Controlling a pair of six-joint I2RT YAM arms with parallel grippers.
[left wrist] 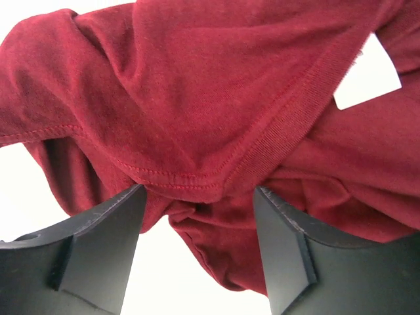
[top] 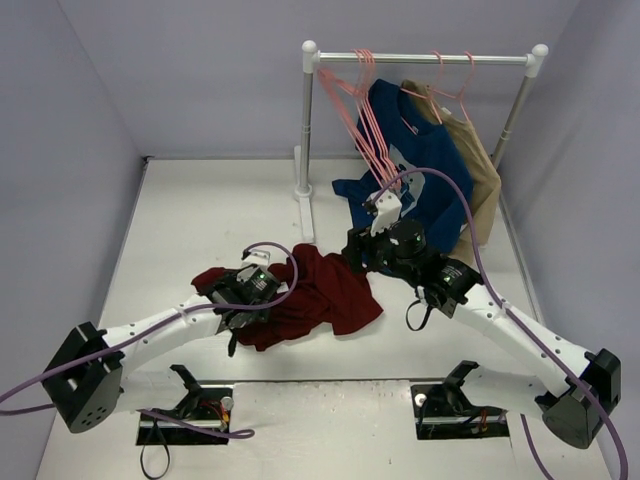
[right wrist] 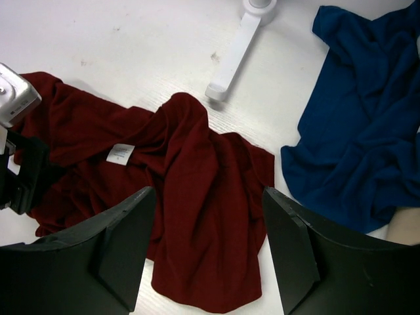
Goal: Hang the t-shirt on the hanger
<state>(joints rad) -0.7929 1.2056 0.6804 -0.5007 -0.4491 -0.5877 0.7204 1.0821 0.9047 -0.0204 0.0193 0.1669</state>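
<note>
Found t-shirt (top: 325,295) limp and light; judged ribbed collar (left wrist: 289,125) the best hold; found left gripper (left wrist: 197,193) and right gripper (right wrist: 209,191) jaws apart, unclamped.

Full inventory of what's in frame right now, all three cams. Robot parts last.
t-shirt: one, dark red, crumpled on the table in front of the rack
label: one, white, on the t-shirt
hangers: several, pink wire, hooked on the rack; exact count unclear
navy garment: one, blue, hanging from the rack, lower part pooled on the table
tan garment: one, tan, hanging on the rack to the right of the navy garment
rack: one, white and grey, far side of the table
table: one, white
left gripper: one, black fingers, open, either side of a t-shirt fold
right gripper: one, black fingers, open above the t-shirt, holding nothing
</note>
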